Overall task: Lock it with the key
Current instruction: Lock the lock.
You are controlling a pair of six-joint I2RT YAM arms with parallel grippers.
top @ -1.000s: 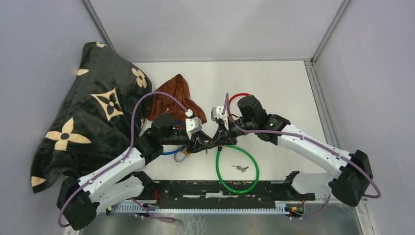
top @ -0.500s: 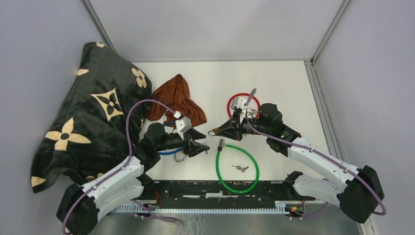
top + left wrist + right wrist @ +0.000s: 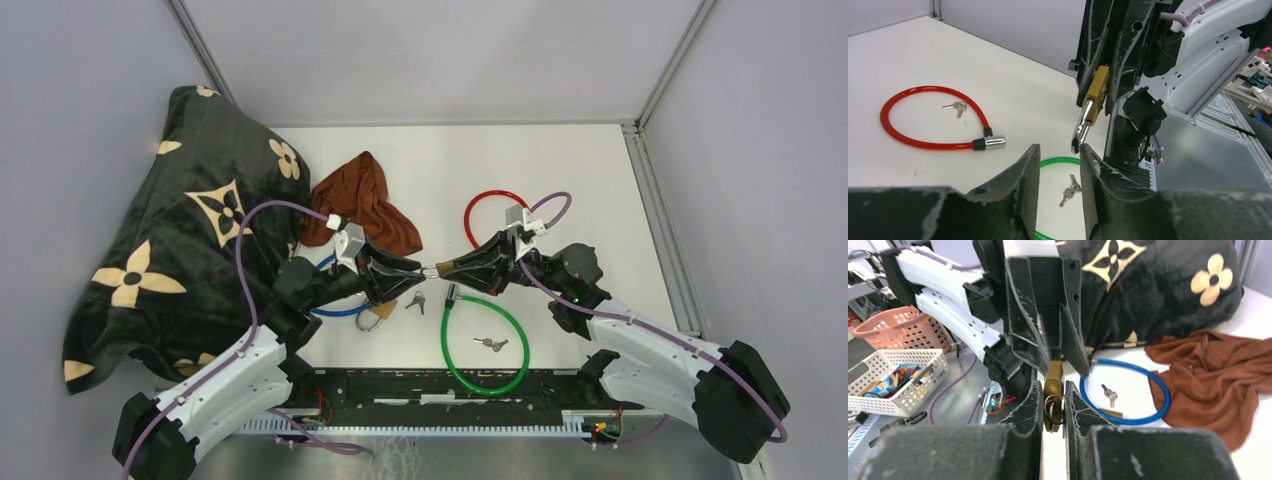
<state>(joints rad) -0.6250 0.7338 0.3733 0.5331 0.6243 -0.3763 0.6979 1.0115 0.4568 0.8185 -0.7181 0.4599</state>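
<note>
My right gripper (image 3: pixel 440 268) is shut on a brass padlock (image 3: pixel 1053 382), held in the air over the table's middle. A key with its ring (image 3: pixel 1053 407) sticks in the padlock's bottom end, between my fingers. In the left wrist view the padlock (image 3: pixel 1096 92) hangs with its silver shackle (image 3: pixel 1082 131) swung open. My left gripper (image 3: pixel 1059 150) is open and empty, and the shackle tip is just above its right fingertip (image 3: pixel 1087 155). In the top view the left gripper (image 3: pixel 412 272) faces the right one, tips almost meeting.
Loose keys (image 3: pixel 415 301) lie under the grippers. A green cable lock (image 3: pixel 523 345) encloses more keys (image 3: pixel 490 344). A red cable lock (image 3: pixel 480 205) lies behind it and a blue one (image 3: pixel 335 311) at the left. A brown cloth (image 3: pixel 365 205) and a black patterned blanket (image 3: pixel 190 230) lie far left.
The two grippers were together at the padlock, then drew apart with the right keeping it. My left gripper has now risen back to the shackle. Loose keys now show on the table below.
</note>
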